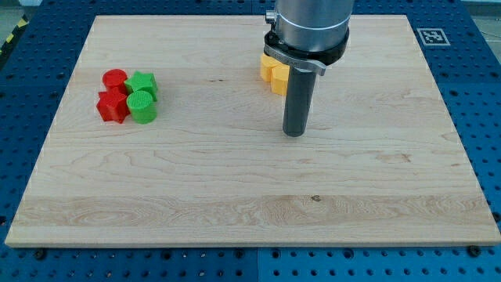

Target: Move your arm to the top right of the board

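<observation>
My tip [294, 133], a bare rod holding nothing, rests mid-board near the yellow blocks [274, 72]; the far right corner remains unreached.

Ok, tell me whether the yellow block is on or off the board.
On. The yellow block rests on the wooden board, partly hidden behind my arm.

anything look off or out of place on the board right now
Nothing stands out. Two red blocks and two green blocks sit clustered at the view's left; yellow blocks lie partly hidden behind the arm. My tip rests near the board's middle, just below the yellow ones.
</observation>
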